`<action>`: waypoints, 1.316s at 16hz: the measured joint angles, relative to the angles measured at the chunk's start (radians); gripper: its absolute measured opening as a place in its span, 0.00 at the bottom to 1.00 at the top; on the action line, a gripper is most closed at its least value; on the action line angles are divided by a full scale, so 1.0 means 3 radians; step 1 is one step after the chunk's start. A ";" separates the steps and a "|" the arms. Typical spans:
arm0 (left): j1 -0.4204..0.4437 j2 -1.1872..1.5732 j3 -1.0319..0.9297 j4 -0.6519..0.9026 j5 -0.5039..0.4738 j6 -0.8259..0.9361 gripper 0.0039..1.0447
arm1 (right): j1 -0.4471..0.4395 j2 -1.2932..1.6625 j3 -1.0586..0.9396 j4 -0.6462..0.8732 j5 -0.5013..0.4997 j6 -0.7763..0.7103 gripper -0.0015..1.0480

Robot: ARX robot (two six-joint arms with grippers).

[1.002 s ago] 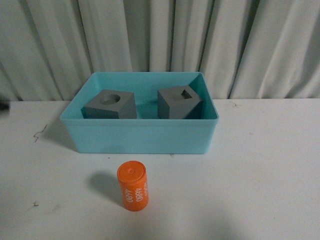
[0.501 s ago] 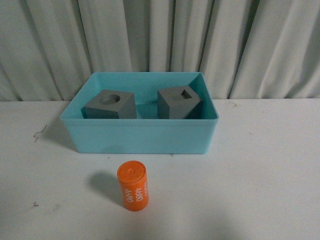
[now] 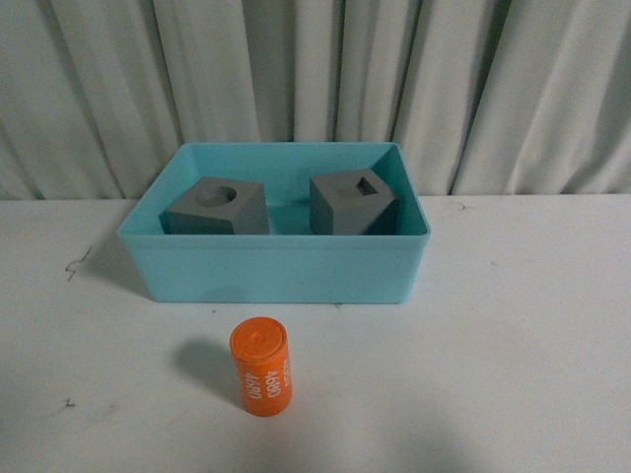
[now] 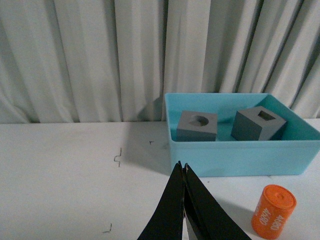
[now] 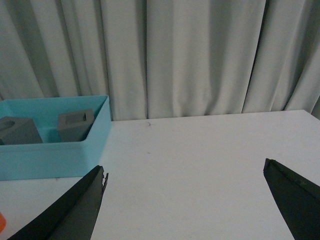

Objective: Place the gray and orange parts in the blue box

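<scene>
My left gripper (image 4: 183,166) shows only in its own wrist camera: its two black fingers are pressed together to a single point with nothing between them, and it hangs over the white tabletop (image 3: 513,345), short of the near left corner of the large turquoise plastic bin (image 3: 276,272), which I take as my reference for everything else. That open-topped bin sits on the table close to the pale pleated curtain (image 3: 296,69) behind it. Inside it, toward its left end, rests the matte gray cube with a round recess in its top (image 3: 219,208), sitting at an angle to the bin's walls. Outside the bin, on the table in front of its front wall and a little left of the wall's middle, stands the small orange cylinder with white lettering down its side (image 3: 261,367); it is on end, clearly apart from the bin and touching nothing but the table. Back inside, toward the bin's right end, is the matte gray cube with a square recess (image 3: 353,202), turned corner-on to the front wall and apart from the first cube. My right gripper (image 5: 185,167) is off to the right of the bin, over bare table, its dark fingers spread wide and holding nothing.
</scene>
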 joint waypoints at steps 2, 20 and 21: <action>0.0001 0.0000 0.0000 -0.0001 -0.0009 0.0000 0.01 | 0.0000 0.0000 0.0000 0.0000 0.0001 0.0000 0.94; 0.0004 0.0000 0.0000 -0.0003 -0.0004 -0.0001 0.90 | 0.0000 0.0000 0.0000 0.0000 0.0001 0.0000 0.94; 0.0004 0.0000 0.0000 -0.0003 -0.0004 0.0003 0.96 | 0.0000 0.0000 0.0000 0.0000 0.0001 0.0000 0.94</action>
